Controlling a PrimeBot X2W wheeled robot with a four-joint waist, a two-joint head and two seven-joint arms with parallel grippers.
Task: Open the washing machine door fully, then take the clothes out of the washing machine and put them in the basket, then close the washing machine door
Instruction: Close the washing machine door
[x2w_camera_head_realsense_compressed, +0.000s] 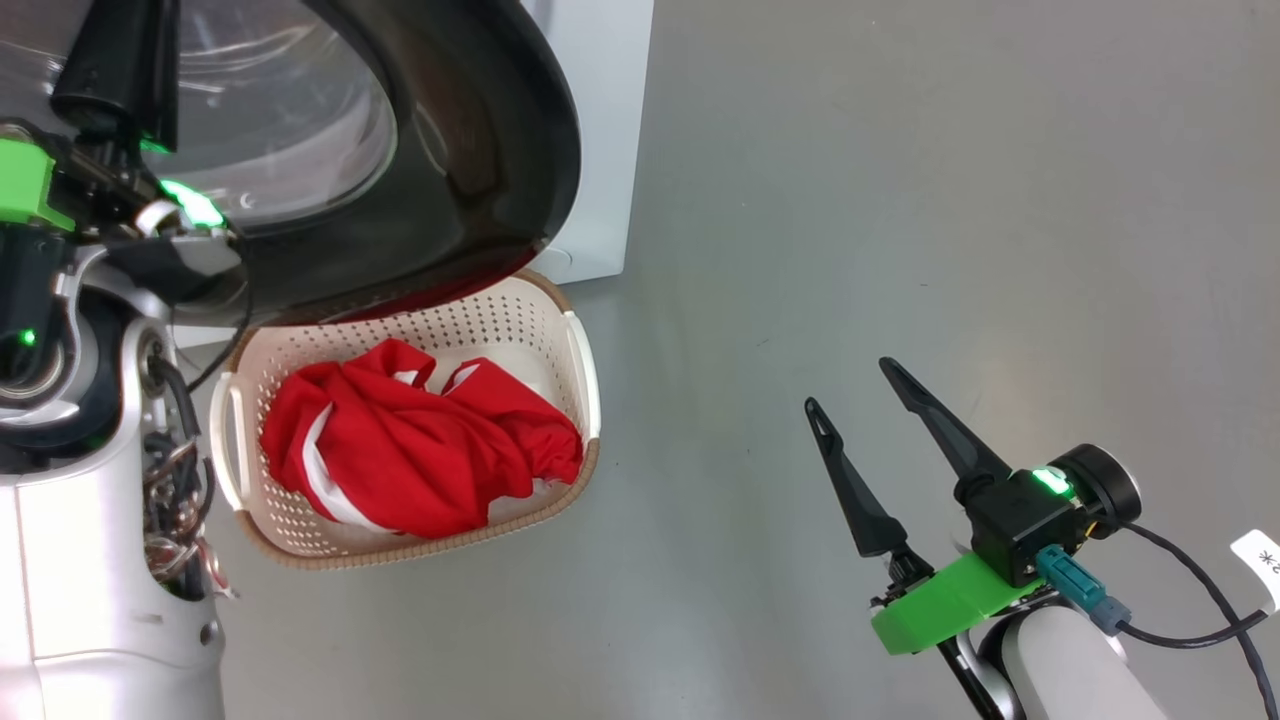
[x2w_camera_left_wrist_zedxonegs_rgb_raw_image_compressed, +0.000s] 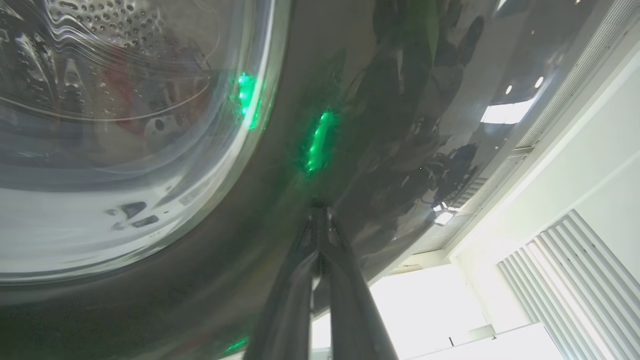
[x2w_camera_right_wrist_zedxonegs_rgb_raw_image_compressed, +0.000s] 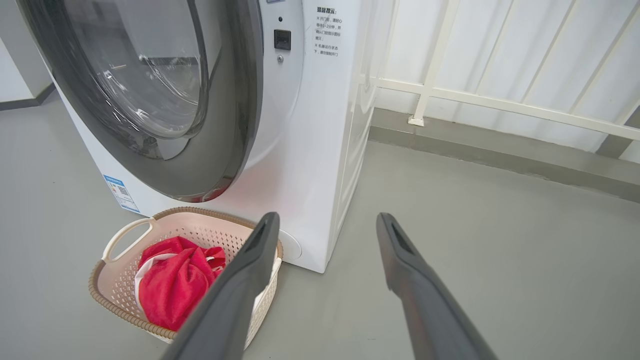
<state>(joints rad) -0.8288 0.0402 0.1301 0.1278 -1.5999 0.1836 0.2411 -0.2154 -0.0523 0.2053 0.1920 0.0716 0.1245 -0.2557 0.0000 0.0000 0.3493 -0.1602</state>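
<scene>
My left end effector (x2w_camera_left_wrist_zedxonegs_rgb_raw_image_compressed: 320, 212), pinched narrow, leaned on the washing machine door (x2w_camera_left_wrist_zedxonegs_rgb_raw_image_compressed: 300, 65) to close it; the right end effector (x2w_camera_head_realsense_compressed: 850, 386) hung wide.

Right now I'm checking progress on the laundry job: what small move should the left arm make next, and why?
Probably press the left gripper forward so the washing machine door swings shut. The clothes already lie in the basket, the gripper's closed tips rest on the door's black rim, and the door looks ajar from the washing machine.
</scene>
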